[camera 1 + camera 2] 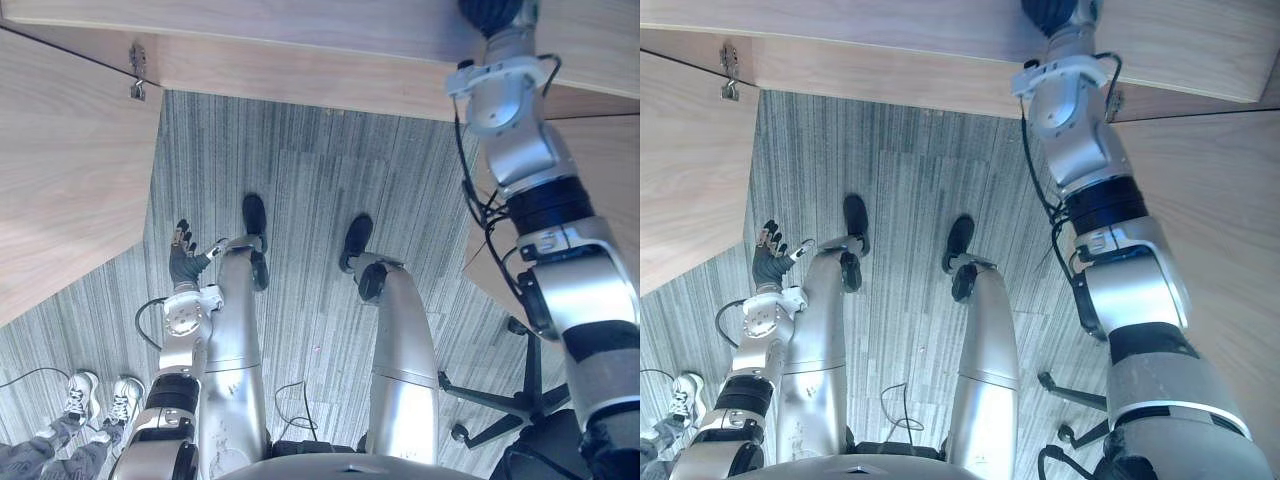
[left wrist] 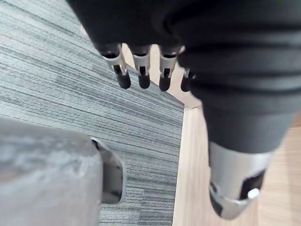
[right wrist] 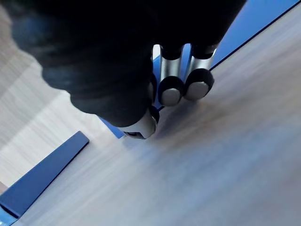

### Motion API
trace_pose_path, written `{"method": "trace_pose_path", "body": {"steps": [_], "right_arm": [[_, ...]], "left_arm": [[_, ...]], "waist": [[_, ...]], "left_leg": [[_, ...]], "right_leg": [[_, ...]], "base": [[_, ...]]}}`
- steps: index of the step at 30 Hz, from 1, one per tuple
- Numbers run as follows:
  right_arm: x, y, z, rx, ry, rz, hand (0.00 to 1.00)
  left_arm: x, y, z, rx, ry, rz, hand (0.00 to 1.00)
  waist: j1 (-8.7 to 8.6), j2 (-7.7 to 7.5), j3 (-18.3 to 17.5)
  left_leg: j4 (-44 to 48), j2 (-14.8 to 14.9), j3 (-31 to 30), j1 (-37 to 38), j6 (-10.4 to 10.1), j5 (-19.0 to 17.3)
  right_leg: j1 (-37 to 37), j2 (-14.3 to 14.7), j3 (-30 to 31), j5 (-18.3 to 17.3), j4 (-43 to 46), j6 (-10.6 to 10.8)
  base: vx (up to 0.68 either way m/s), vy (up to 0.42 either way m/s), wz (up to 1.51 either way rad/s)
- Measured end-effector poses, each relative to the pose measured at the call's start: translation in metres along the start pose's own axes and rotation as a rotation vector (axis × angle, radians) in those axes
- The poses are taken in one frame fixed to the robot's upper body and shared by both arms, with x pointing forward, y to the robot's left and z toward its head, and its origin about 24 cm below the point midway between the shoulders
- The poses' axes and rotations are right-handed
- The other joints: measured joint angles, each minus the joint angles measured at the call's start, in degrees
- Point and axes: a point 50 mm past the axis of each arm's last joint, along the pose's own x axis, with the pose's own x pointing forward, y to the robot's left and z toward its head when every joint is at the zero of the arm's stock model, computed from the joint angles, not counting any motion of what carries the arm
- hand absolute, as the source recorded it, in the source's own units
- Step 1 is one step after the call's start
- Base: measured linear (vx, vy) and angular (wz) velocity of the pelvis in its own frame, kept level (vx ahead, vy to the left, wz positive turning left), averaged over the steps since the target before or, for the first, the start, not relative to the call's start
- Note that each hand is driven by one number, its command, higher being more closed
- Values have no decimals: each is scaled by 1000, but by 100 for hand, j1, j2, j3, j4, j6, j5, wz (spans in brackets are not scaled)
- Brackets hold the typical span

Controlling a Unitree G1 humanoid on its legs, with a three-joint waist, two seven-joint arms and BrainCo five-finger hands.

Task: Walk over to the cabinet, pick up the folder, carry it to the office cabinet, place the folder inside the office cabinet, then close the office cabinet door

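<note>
Right hand (image 3: 103,61) at the blue flat folder (image 3: 263,12); left hand (image 1: 182,262) idle.
We find the right hand raised, on the pale wooden surface (image 3: 211,165) at the folder's edge; we cannot tell whether it grips. The left hand hangs low over the grey carpet floor (image 1: 300,180), fingers (image 2: 141,77) relaxed, holding nothing.
</note>
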Motion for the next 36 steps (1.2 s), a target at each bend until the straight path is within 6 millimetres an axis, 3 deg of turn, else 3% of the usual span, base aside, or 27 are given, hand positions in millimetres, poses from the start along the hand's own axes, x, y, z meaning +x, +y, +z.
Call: {"method": "trace_pose_path", "body": {"steps": [3, 15, 24, 36], "right_arm": [[10, -6, 1, -31, -5, 3, 100], [19, -15, -9, -25, 47, 4, 100], [21, -26, -18, 31, 94, -24, 100], [11, -44, -48, 184, 265, -134, 100]], "left_arm": [[0, -1, 2, 1, -12, -5, 0], [0, -2, 3, -8, -14, -6, 0], [0, -2, 5, -13, -18, -8, 0], [0, -2, 4, -28, -1, -3, 0]], "waist": [[7, 0, 0], [0, 4, -3], [4, 7, -8], [46, 6, -13]], "left_leg": [[-14, -8, -36, -46, -1, 4], [-357, -97, -48, -61, -54, 245], [-490, -108, -7, -59, 9, 407], [-282, -8, 29, -29, 49, 397]], "right_leg": [[-7, -1, -40, 15, -34, -25], [-17, -130, -208, 102, -207, -14], [-16, -173, -269, 209, -303, -50], [10, -92, -197, 316, -264, -115]], "base": [[15, 6, 2], [-8, 6, 6], [-12, 0, 3], [-27, -8, -5]]}}
